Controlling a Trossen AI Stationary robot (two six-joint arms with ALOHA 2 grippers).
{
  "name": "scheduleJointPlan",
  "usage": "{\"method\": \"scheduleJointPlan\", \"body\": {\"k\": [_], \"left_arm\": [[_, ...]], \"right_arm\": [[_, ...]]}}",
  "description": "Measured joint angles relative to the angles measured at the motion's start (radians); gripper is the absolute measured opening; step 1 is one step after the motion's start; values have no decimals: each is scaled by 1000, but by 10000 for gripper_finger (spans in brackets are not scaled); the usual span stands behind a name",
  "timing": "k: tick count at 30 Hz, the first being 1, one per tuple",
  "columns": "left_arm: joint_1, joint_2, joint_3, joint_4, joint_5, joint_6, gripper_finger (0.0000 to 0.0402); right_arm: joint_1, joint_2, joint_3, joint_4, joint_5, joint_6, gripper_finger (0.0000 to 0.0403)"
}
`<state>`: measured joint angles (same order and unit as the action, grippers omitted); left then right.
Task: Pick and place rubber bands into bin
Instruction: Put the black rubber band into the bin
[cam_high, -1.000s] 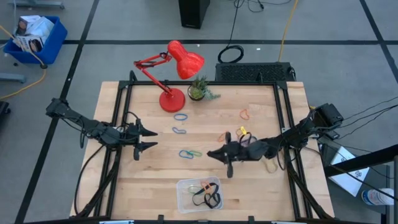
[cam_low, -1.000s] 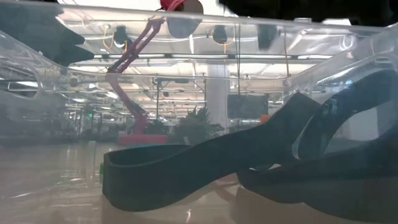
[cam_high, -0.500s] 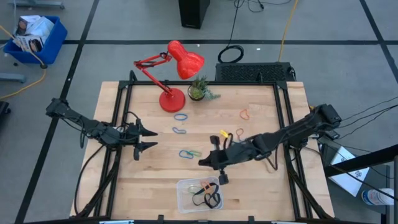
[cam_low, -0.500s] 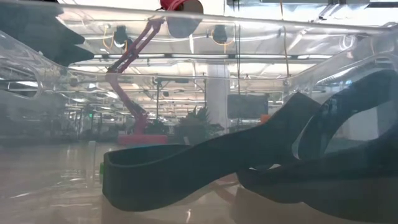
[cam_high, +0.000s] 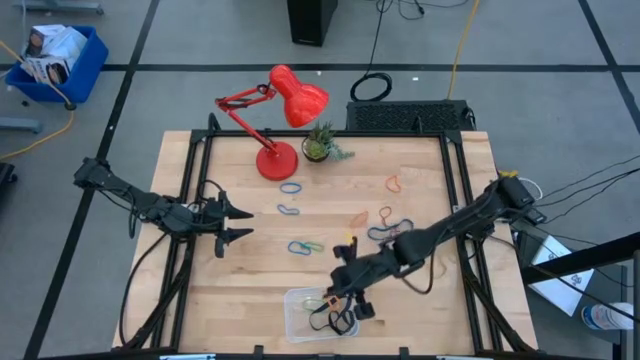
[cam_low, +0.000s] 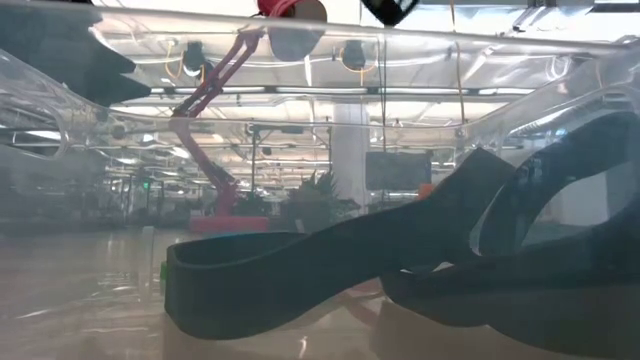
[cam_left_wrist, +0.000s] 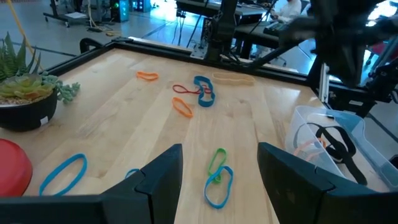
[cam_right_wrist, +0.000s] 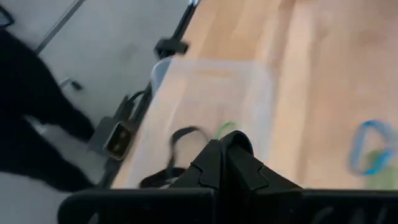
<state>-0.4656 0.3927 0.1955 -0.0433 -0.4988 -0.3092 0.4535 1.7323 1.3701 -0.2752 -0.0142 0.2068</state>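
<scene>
My right tool (cam_high: 340, 291) hovers over the bin (cam_high: 295, 322) at the tabletop's (cam_high: 240, 290) near edge, its fingers pressed together; whether they pinch a band I cannot tell. Several black rubber bands (cam_high: 335, 320) already lie in the bin, so the job is partly done. Blue, green and orange bands (cam_left_wrist: 214, 177) are scattered across the middle of the tabletop. My left tool (cam_high: 240, 223) waits with fingers apart, well to the left.

Even overhead light; right wrist view motion-blurred.
</scene>
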Motion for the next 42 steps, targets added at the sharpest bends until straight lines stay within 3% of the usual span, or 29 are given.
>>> {"method": "scheduleJointPlan", "body": {"k": [13,18,24,42], "left_arm": [[0,0,0,-14,0,-6,214],[0,0,0,-14,1,-14,214],[0,0,0,-14,1,-18,214],[0,0,0,-12,2,-13,214]], "right_arm": [[46,146,13,15,-41,76,0],[34,162,13,15,-69,-6,0],[24,166,12,2,16,-11,0],[19,176,11,-45,14,-6,5]]}}
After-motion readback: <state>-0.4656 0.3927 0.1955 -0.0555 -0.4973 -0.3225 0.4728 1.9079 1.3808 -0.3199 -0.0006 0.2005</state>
